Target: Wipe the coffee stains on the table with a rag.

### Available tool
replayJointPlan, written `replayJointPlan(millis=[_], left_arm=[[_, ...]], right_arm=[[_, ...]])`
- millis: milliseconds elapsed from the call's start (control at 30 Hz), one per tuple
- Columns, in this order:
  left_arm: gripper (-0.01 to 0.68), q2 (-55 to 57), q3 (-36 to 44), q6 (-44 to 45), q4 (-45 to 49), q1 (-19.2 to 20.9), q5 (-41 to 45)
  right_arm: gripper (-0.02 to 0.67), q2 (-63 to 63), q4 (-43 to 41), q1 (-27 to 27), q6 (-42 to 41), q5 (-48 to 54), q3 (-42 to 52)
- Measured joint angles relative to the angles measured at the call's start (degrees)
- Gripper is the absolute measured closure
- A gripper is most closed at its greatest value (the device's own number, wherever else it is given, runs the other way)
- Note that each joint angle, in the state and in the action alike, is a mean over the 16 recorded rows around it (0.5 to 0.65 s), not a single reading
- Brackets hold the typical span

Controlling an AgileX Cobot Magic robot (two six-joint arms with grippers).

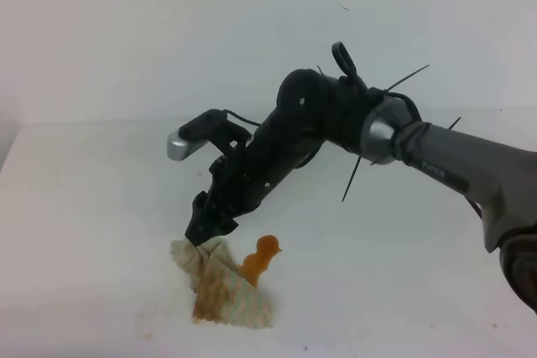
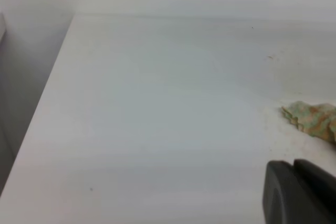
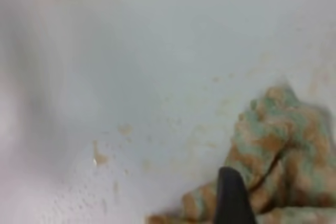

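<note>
Left pincer [image 2: 299,192]: only a dark corner of it visible at the lower right of the left wrist view, over bare white worktop [image 2: 157,103]; open or closed, cannot tell. Rag [image 1: 220,284]: lying crumpled near the front edge of the worktop, left of centre, striped and blotched brown-orange. Faint tan smears [image 3: 100,157] noted on the worktop just beside the rag in the right wrist view, blurred. Right pincer [image 1: 201,236]: pointing down at the rag's rear left end, tips at or touching the cloth; one dark fingertip [image 3: 233,198] seen against the rag; jaw spacing not discernible, cannot tell. Coffee stains [image 1: 258,259]: orange-brown streak with rounded blob end, touching the rag's right rear side.
</note>
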Motion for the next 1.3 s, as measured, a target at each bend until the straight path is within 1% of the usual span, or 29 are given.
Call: replayJointPlan(millis=[100, 167, 267, 400, 567, 733, 867, 1033, 1133, 1300], left_arm=[[0.675, 0.0, 0.0, 0.0, 0.0, 0.0, 0.0], [0.675, 0.0, 0.0, 0.0, 0.0, 0.0, 0.0], [0.675, 0.0, 0.0, 0.0, 0.0, 0.0, 0.0], [0.675, 0.0, 0.0, 0.0, 0.0, 0.0, 0.0], [0.675, 0.0, 0.0, 0.0, 0.0, 0.0, 0.0], [0.675, 0.0, 0.0, 0.0, 0.0, 0.0, 0.0], [0.675, 0.0, 0.0, 0.0, 0.0, 0.0, 0.0], [0.675, 0.0, 0.0, 0.0, 0.0, 0.0, 0.0], [0.675, 0.0, 0.0, 0.0, 0.0, 0.0, 0.0], [0.675, 0.0, 0.0, 0.0, 0.0, 0.0, 0.0]], right_arm=[[0.27, 0.0, -2.4, 0.5, 0.8, 2.2, -1.0], [0.245, 0.0, -3.9, 1.0, 1.5, 3.2, -1.4], [0.23, 0.1, -6.6, 2.0, 3.0, 4.1, -1.5], [0.232, 0.6, -9.7, 3.6, 5.3, 4.5, -1.0], [0.27, 1.4, -12.7, 5.2, 8.7, 3.5, -0.3], [0.339, 2.3, -18.0, 6.2, 12.4, 2.5, -0.1], [0.397, 2.6, -21.5, 5.9, 14.7, 2.4, -0.2], [0.452, 2.6, -25.4, 4.3, 16.7, 2.3, -0.4], [0.463, 2.6, -26.9, 2.7, 17.4, 2.3, -0.4], [0.467, 2.6, -26.0, -0.3, 16.7, 2.3, -0.5]])
